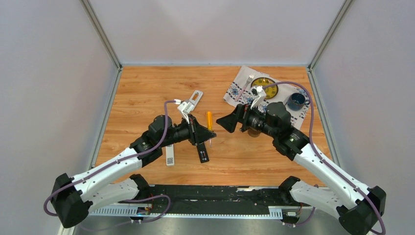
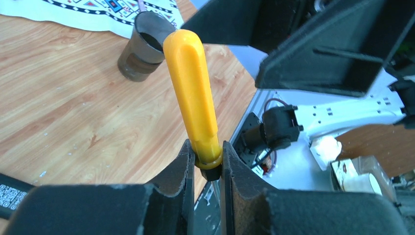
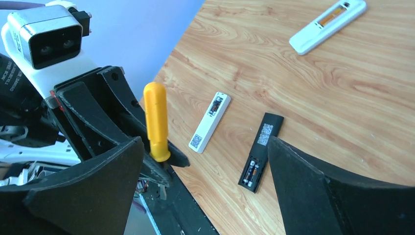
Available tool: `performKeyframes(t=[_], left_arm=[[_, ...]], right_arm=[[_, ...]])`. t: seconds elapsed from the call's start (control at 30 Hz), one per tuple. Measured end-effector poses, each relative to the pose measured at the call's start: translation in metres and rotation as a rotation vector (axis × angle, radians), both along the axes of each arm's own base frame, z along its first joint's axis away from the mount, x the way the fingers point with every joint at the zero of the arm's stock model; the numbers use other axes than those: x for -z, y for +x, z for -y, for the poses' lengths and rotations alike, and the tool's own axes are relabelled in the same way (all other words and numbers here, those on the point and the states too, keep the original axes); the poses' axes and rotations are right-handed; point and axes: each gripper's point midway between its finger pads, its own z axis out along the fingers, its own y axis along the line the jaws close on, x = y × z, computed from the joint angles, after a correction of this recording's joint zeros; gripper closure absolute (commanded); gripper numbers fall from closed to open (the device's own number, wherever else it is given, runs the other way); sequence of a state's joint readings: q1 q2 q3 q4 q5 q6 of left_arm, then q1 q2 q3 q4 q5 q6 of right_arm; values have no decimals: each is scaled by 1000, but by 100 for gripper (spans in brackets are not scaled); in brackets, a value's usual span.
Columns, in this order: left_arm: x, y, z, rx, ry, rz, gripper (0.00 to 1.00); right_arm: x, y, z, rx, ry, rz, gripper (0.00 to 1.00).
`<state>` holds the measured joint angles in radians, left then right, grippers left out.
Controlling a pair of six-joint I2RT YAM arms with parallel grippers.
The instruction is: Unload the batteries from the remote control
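The black remote control (image 3: 265,137) lies back-up on the table with its compartment uncovered, and two batteries (image 3: 251,173) sit side by side inside it. From above, this remote control (image 1: 202,152) lies just below my left gripper (image 1: 205,133). That left gripper (image 2: 208,164) is shut on the collar of a yellow-handled screwdriver (image 2: 193,93), handle pointing away. My right gripper (image 3: 205,142) stands wide open close to the screwdriver (image 3: 156,120), with nothing between its fingers (image 3: 333,191). In the top view the right gripper (image 1: 221,122) faces the left one.
A white remote (image 3: 209,122) lies left of the black one, another white remote (image 3: 328,19) farther off. A dark see-through cup (image 2: 142,46) stands near a patterned placemat (image 1: 240,88) carrying a yellow plate (image 1: 265,87), a fork and a blue cup (image 1: 296,101).
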<state>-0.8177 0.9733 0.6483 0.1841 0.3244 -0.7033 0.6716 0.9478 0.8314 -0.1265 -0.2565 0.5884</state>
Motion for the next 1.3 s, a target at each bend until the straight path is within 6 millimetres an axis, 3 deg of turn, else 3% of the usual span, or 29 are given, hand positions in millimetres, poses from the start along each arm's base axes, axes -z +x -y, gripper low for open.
performKeyframes(t=[0.17,0.33,0.53,0.63,0.67,0.7,0.77,0.9,0.97,1.07,1.13,1.17,1.2,1.3], left_arm=[[-15,-22,-12,66,-5,62,100],[-23,-44,-15,171,-22,107,100],[-20,-61,-7,295,-50,107,100],[-21,-65,-3,338,-69,114,100],[-22,-66,-2,347,-74,115,100],[-23,-68,-2,355,-79,119,100],[-27,-70,-1,369,-94,136,100],[-32,-74,0,389,-112,157,100],[-33,-75,0,397,-117,162,100],[-34,-77,0,405,-120,159,100],[-33,-78,0,408,-121,154,93],[-33,-78,0,409,-121,153,85],[-33,-78,0,409,-121,151,69],[-32,-76,1,401,-118,143,50]], right_arm=[[-14,-12,-4,-114,21,56,0],[-36,-39,-21,-329,121,107,0],[-49,-64,-39,-544,259,91,13],[-46,-69,-41,-587,279,64,26],[-45,-71,-41,-598,283,60,41],[-45,-72,-41,-608,288,54,48],[-48,-76,-41,-626,297,60,62],[-52,-80,-40,-648,317,69,78],[-52,-80,-40,-656,322,61,97],[-52,-80,-42,-671,329,59,100],[-52,-80,-42,-677,333,56,100],[-51,-81,-42,-678,335,55,100],[-51,-80,-42,-676,336,55,100],[-48,-78,-42,-661,332,50,100]])
